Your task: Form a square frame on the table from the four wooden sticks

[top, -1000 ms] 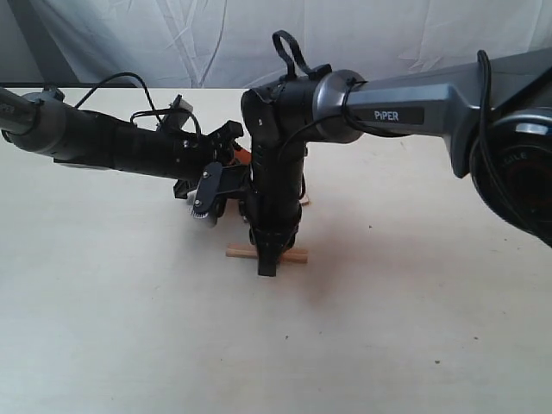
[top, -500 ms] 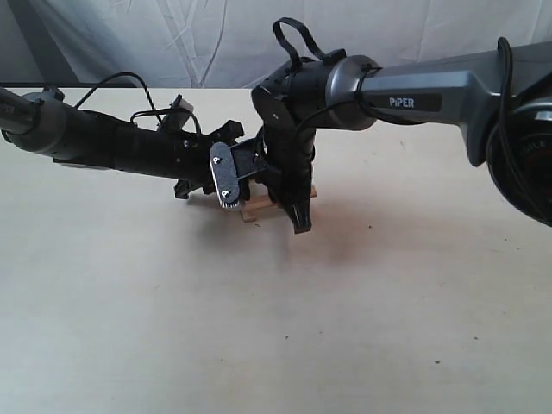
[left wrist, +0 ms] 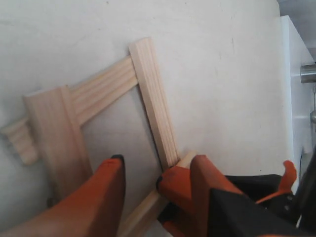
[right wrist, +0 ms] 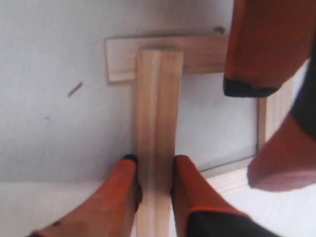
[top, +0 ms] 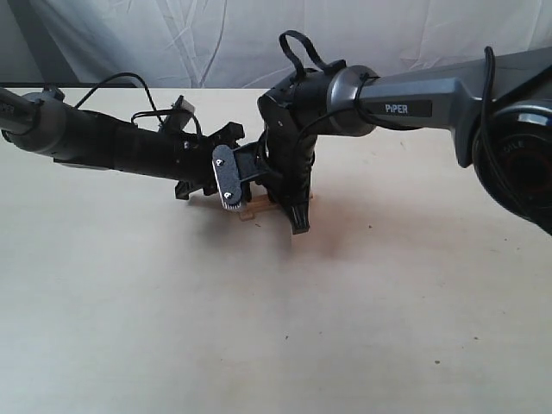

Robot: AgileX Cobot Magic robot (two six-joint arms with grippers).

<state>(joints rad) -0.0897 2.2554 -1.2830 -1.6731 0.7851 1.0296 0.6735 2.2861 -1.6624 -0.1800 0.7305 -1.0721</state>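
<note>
Four wooden sticks lie as a square frame [left wrist: 113,123] on the table [top: 259,328]. In the exterior view both arms hide it, except for one pale end [top: 249,212]. My right gripper [right wrist: 154,163] is shut on one stick [right wrist: 158,108], whose far end lies across another stick [right wrist: 197,52]. That held stick [left wrist: 57,138] forms one side of the frame. My left gripper [left wrist: 139,172] is open above the frame's inside. One of its fingertips [left wrist: 170,182] is at the corner where two sticks [left wrist: 155,108] [left wrist: 143,212] meet.
Both arms meet over the frame at the table's middle, the right gripper [top: 297,220] pointing down beside the left arm [top: 112,142]. A white cloth backdrop [top: 216,43] hangs behind the far edge. Cables loop over both wrists.
My right gripper has carried a stick from nearer the table's front back to the other three sticks, and it now sits against them as one side of the frame. The left arm has barely moved.
</note>
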